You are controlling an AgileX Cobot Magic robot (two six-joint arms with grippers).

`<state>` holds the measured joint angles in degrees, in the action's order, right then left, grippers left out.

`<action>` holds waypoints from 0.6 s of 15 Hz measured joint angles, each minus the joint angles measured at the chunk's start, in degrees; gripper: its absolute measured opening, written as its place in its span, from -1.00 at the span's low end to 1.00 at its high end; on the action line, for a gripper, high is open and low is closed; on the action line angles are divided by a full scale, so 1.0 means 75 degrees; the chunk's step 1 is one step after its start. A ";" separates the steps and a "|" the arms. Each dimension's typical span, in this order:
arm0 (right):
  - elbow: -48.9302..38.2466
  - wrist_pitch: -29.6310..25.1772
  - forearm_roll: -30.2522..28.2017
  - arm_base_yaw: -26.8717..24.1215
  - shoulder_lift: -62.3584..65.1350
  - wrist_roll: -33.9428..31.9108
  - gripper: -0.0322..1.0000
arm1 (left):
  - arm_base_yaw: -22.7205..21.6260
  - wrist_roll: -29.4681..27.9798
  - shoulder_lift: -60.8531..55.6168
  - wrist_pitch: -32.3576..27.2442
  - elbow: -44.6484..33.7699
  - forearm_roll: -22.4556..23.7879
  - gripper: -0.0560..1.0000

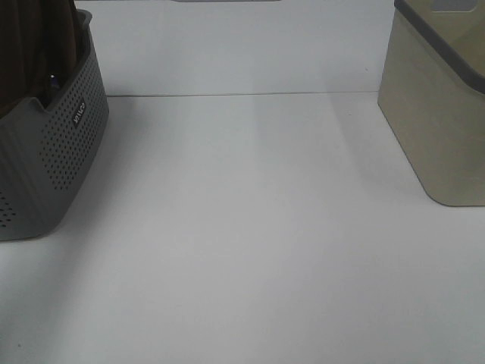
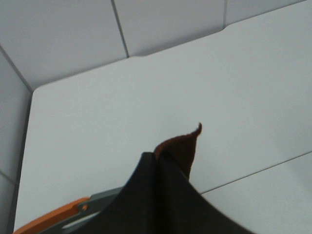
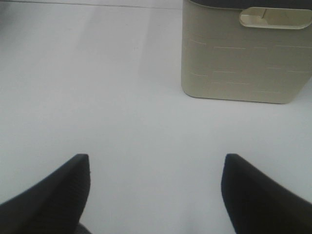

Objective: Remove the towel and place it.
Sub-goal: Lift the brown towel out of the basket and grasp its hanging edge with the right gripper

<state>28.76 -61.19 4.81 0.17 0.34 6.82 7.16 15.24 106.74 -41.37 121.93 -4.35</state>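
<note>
We see the towel (image 1: 34,45) as a dark brown mass rising out of the grey perforated basket (image 1: 68,152) at the far left of the high view, running up past the top edge of that picture. In the left wrist view a pointed corner of the same brown cloth (image 2: 183,146) sticks out from between the black fingers of the left gripper (image 2: 157,160), which are pressed together and pinch it, with the white table (image 1: 250,250) far below. On the basket's side wall we make out some raised letters, but they are too small for us to read. The basket stands on the table at the left; well apart from it, at the right edge, stands a beige bin (image 1: 436,129) with a dark grey rim (image 1: 443,38). The right wrist view shows that bin (image 3: 243,63) with a handle slot (image 3: 275,18) near its top and faint brick-like lines on its wall, no writing that we can read. The right gripper (image 3: 156,168) hangs over bare table with its two black fingers (image 3: 68,187) spread wide and nothing between them.
</note>
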 joint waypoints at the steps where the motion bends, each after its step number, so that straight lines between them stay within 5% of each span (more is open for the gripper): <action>1: 0.0000 0.0000 0.0000 0.0000 0.0000 0.0000 0.45 | 0.0550 0.0359 -0.0420 -0.0092 0.0000 -0.0092 -0.89; 9: 0.0000 0.0000 0.0252 0.0000 -0.0267 0.0000 0.45 | 0.3125 0.0558 -0.0993 -0.1910 0.0000 -0.0298 -0.89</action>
<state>28.76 -61.19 6.70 0.17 -1.66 6.82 30.60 19.42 99.29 -55.69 121.93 -6.59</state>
